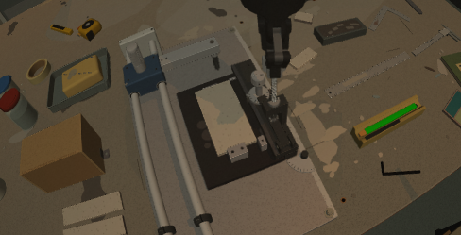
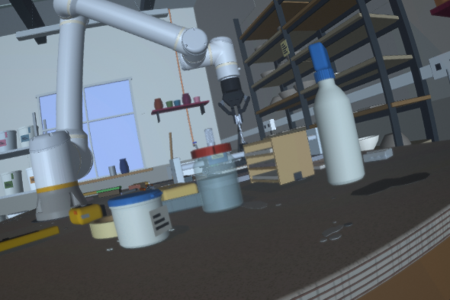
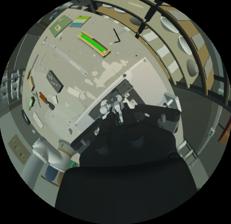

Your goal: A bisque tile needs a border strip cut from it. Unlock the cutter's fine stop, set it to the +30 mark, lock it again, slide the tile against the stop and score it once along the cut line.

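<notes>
My gripper (image 1: 273, 84) stands over the far end of the cutter's stop rail, closed on the knurled upright adjusting screw (image 1: 272, 95) of the fine stop (image 1: 270, 109). A round pale lock knob (image 1: 258, 79) sits just left of the screw. The pale bisque tile (image 1: 225, 116) lies flat on the cutter's black bed (image 1: 234, 132), left of the stop rail and apart from it. The blue scoring carriage (image 1: 143, 73) with its upright handle sits at the far end of the twin rails (image 1: 165, 155). In the wrist camera the fingers (image 3: 119, 113) meet above the knob and screw.
A grey tray with a yellow block (image 1: 79, 77) lies left of the rails, with a cardboard box (image 1: 60, 151) nearer. A steel ruler (image 1: 367, 74), a dark block (image 1: 340, 30) and a green-filled wooden tray (image 1: 388, 120) lie to the right. Spare tiles (image 1: 93, 212) lie at the front left.
</notes>
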